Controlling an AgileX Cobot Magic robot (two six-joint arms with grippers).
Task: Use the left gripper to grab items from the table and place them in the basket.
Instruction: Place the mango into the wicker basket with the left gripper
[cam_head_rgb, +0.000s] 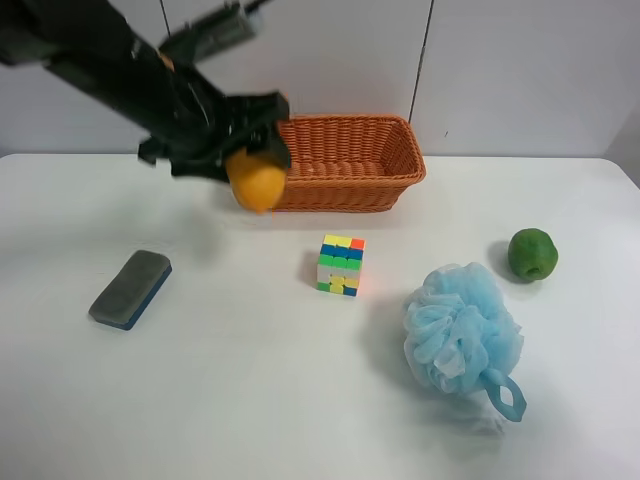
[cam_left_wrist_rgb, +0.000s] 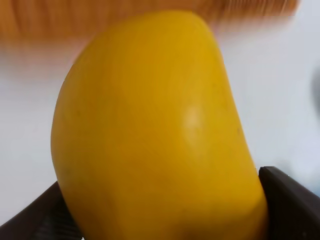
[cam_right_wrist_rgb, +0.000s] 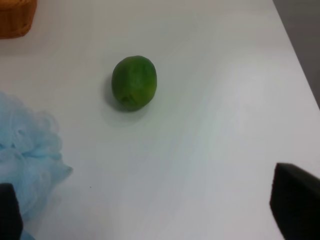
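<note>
Evidently the mango (cam_head_rgb: 258, 187) is clamped between the fingers of the left gripper (cam_head_rgb: 250, 163) and held above the table (cam_head_rgb: 250, 390), at eight o'clock of the basket (cam_head_rgb: 400, 168) in the high view, presumably so that its rim can be cleared.

Basket (cam_head_rgb: 345, 160) behind the cube (cam_head_rgb: 341, 265); in the high view, eraser (cam_head_rgb: 130, 289) left of it, puff (cam_head_rgb: 462, 332) and fruit (cam_head_rgb: 532, 254) right.

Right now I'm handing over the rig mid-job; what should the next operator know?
Left end effector: shut on the mango, lifted near the basket's end.
Right end effector: open, empty, near the green fruit.
On the table: eraser, puzzle cube, bath puff, green fruit.
Done: mango picked up. Left: release it in the basket, then fetch the other four.
</note>
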